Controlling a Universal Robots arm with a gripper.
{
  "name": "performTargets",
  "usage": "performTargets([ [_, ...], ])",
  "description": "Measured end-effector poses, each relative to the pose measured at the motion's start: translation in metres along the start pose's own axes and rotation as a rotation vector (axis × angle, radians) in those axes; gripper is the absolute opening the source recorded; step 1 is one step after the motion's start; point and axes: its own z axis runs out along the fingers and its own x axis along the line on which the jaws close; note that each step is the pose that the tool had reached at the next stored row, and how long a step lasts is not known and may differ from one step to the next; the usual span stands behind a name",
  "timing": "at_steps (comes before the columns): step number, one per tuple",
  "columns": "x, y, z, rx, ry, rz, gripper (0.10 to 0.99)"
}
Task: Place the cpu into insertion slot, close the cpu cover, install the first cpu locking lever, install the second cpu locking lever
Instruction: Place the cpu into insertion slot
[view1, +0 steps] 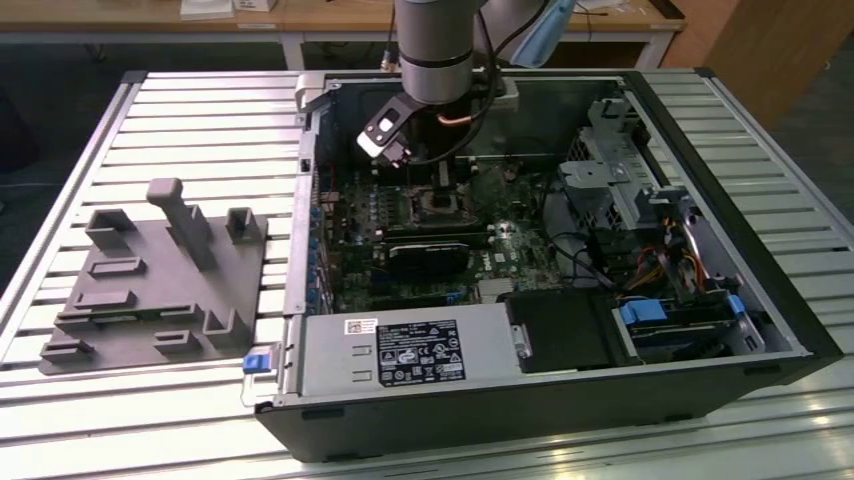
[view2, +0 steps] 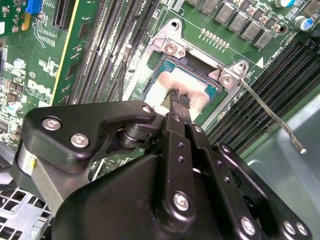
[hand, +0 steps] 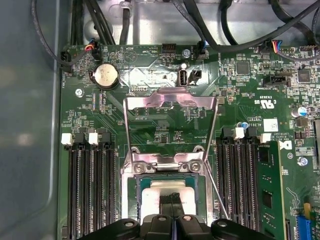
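The cpu (view2: 192, 85) lies flat in the insertion slot (view2: 214, 91) on the green board, silvery top up. My gripper (view2: 178, 100) is shut, with both thin black fingertips together resting on the chip's top; in the first wrist view the gripper (hand: 172, 201) touches the cpu (hand: 155, 190) in the insertion slot (hand: 131, 195). The cpu cover (hand: 170, 101), a thin metal frame with a window, stands swung open beyond the socket. One locking lever (view2: 272, 115) sticks out to the side, another (view2: 125, 67) lies along the memory slots. In the exterior view the gripper (view1: 447, 178) hangs over the insertion slot (view1: 434, 207).
Rows of black memory slots (hand: 90, 190) flank the socket on both sides. A black rectangular module (view1: 434, 250) sits just in front of it, a power supply (view1: 400, 350) nearer still. Drive cages and cables (view1: 627, 180) fill the exterior view's right. A grey fixture plate (view1: 147, 280) lies outside the case.
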Motion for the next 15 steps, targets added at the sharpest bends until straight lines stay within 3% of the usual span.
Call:
performTargets([
  [8, 0.0003, 0.0004, -0.0017, -0.001, 0.0021, 0.000, 0.106],
  [15, -0.0005, 0.0021, -0.0198, -0.001, 0.0010, 0.000, 0.106],
])
